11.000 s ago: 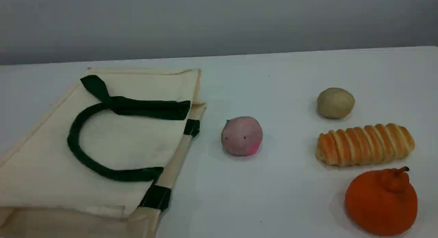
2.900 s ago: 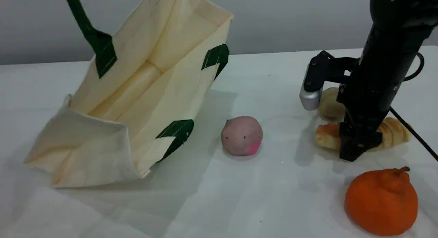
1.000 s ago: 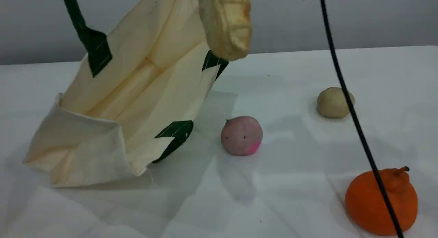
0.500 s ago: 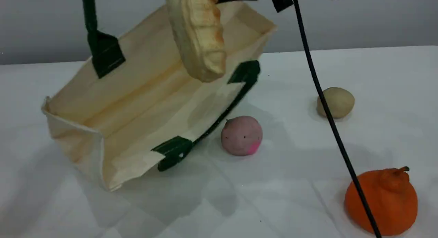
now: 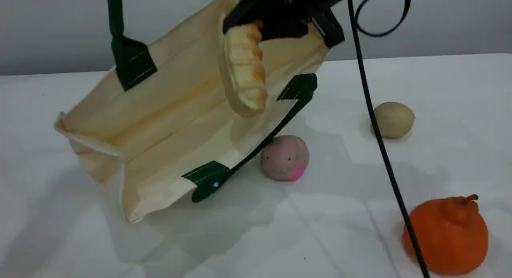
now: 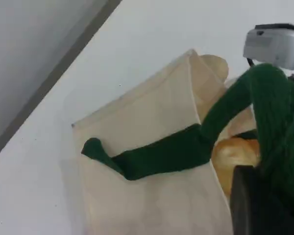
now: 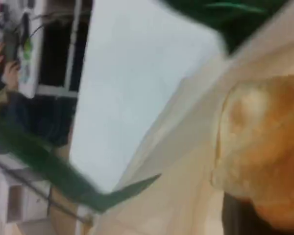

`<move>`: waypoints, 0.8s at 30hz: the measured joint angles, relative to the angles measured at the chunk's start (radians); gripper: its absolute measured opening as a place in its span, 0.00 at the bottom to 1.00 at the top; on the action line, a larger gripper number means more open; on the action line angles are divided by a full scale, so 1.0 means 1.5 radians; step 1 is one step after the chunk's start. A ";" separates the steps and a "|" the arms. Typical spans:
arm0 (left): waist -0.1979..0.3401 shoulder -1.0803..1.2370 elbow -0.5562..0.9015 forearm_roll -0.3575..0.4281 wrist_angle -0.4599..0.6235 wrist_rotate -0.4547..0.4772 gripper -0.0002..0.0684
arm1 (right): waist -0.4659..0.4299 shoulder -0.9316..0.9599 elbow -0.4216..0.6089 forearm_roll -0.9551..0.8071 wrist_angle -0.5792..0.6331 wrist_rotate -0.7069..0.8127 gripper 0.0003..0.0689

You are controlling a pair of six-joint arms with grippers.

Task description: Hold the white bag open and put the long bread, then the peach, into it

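Quick update: in the last half second the right hand [image 5: 256, 27] had come down over the white bag [image 5: 168, 122]. The long bread [image 5: 245, 80], which was hanging clear above the rim a moment before, now dangled end-down with its lower tip inside the bag's mouth. The hand was still clenched on the loaf's top end, so nothing was dropped yet. The bag had also swung wider open toward the bench's right edge. The left hand [image 6: 264, 192] stayed clamped on the upper green handle [image 6: 186, 147], holding that side up over the bench's left half.

My read is the bread step only needed the release. The peach [image 5: 285, 158] sat untouched near the bench's middle, just beside the slack lower green handle [image 5: 260, 144].

Material-wise, the bag looked like creased cream canvas with flat woven straps. The bread was golden, ridged crosswise and soft-looking, with a paler underside. The peach was round and matte dusty pink. The orange fruit [image 5: 446, 234] at the near right corner hadn't budged, nor had the beige lump [image 5: 394, 120] by the right edge.
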 joint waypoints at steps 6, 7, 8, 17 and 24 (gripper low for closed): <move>0.000 0.000 0.000 0.008 0.000 0.000 0.12 | 0.000 0.032 0.000 0.000 -0.051 0.004 0.17; 0.000 0.000 0.000 0.011 0.000 0.000 0.12 | 0.000 0.037 0.000 0.003 -0.056 0.001 0.17; 0.000 0.000 0.000 0.014 0.000 0.000 0.12 | 0.000 0.043 0.000 0.009 -0.059 -0.003 0.17; 0.000 0.000 0.000 0.015 0.000 -0.001 0.12 | 0.000 0.063 -0.001 0.059 -0.051 -0.039 0.42; 0.000 0.000 0.000 0.015 0.000 -0.001 0.12 | 0.000 0.063 -0.001 0.099 -0.021 -0.040 0.88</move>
